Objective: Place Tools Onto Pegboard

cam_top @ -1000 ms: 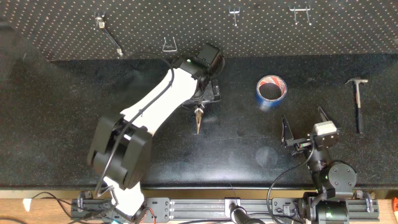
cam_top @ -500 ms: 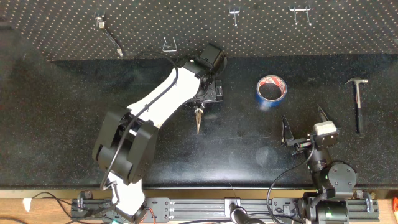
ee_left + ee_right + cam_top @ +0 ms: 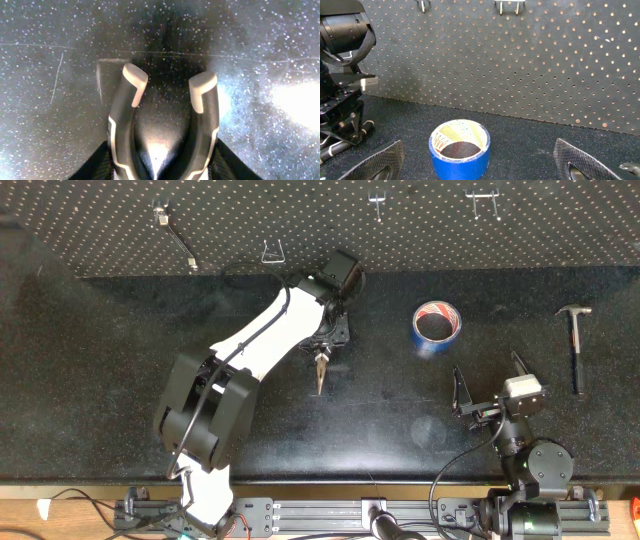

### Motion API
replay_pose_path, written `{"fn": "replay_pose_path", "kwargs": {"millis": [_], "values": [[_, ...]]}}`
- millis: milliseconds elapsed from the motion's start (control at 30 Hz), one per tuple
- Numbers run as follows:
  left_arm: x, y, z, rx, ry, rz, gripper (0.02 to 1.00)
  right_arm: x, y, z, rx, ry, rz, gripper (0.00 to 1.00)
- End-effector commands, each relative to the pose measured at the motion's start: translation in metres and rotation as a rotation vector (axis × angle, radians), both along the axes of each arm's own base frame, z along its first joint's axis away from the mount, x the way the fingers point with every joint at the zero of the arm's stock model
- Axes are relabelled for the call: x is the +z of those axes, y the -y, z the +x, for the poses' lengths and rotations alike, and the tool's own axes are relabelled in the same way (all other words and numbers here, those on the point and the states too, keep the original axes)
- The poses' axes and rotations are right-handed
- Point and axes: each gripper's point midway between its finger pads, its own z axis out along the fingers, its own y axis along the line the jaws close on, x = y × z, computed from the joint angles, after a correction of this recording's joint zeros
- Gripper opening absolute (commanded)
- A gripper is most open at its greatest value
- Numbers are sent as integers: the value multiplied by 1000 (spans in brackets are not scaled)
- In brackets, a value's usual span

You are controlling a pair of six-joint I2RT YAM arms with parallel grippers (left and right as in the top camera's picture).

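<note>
Left gripper (image 3: 333,332) is hovering right over the handles of the pliers (image 3: 319,372) near the bench's (image 3: 100,360) back edge. Clamped or not, I cannot tell. Right gripper (image 3: 487,380) is sitting released at the front right, facing the tape (image 3: 460,149).

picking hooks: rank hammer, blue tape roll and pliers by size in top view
1. black-handled metal hammer, longest
2-3. round blue tape roll and dark needle-nose pliers look alike; left gripper covers the pliers' handles
</note>
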Motion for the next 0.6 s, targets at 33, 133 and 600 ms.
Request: {"fn": "replay_pose_path", "kwargs": {"millis": [33, 133, 600], "values": [[-5, 2, 3, 3, -6, -6, 310, -1, -3, -1, 15, -2, 12, 976], [-5, 2, 3, 3, -6, -6, 308, -1, -3, -1, 15, -2, 12, 976], [36, -8, 7, 10, 83, 14, 27, -1, -3, -1, 15, -2, 12, 976]]}}
